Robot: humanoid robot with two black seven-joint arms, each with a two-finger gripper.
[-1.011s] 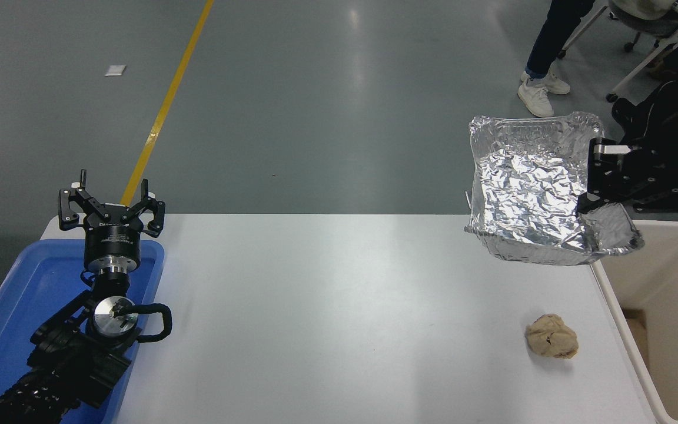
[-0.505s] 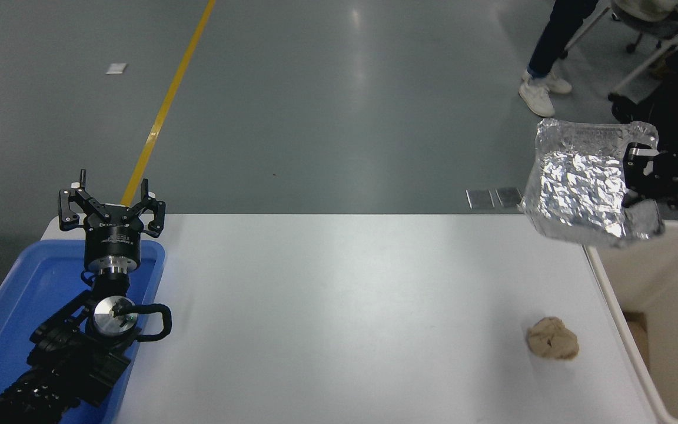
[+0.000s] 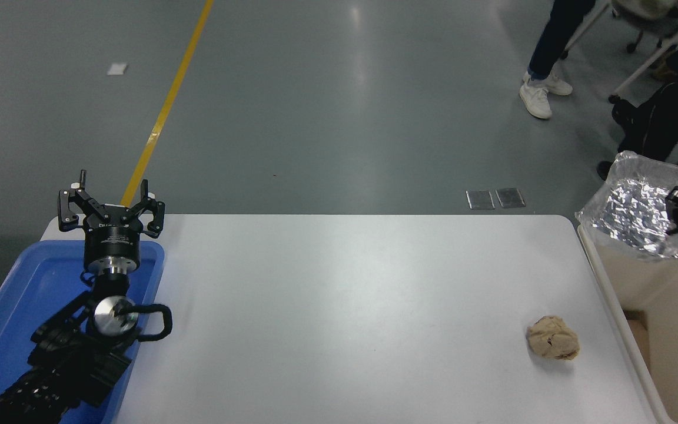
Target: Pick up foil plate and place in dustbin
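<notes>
At the right edge of the frame, the shallow rectangular tray of crinkled silver aluminium foil (image 3: 633,212) hangs in the air, tilted so its shiny inside faces the camera and to the left. It sits above the far end of the large cream-beige plastic bin (image 3: 615,306), whose thick rounded rim runs down the lower right of the picture just beside the white table (image 3: 339,318). The tray touches neither the table nor, as far as can be seen, the bin floor.

The right black gripper (image 3: 677,212) reaches in from the right edge at mid-height, only its front part showing, the arm behind it cut off by the frame. Its fingers are clamped on the tray's right-hand rim, carrying the tray.

The left black gripper (image 3: 110,203) stands parked in the lower left of the frame, above the far end of a blue plastic tray (image 3: 15,294). Its arm rises from the bottom left corner, wrist pointing away from the camera, and the fingers are spread wide with nothing between them.

A crumpled tan paper ball (image 3: 552,344) lies on the table in the lower right, near the bin's rim but apart from it.

In the upper right, beyond the table, a person's legs and white shoes (image 3: 542,94) stand on the grey floor, beside a chair. A yellow floor line (image 3: 168,100) runs diagonally across the upper left.
</notes>
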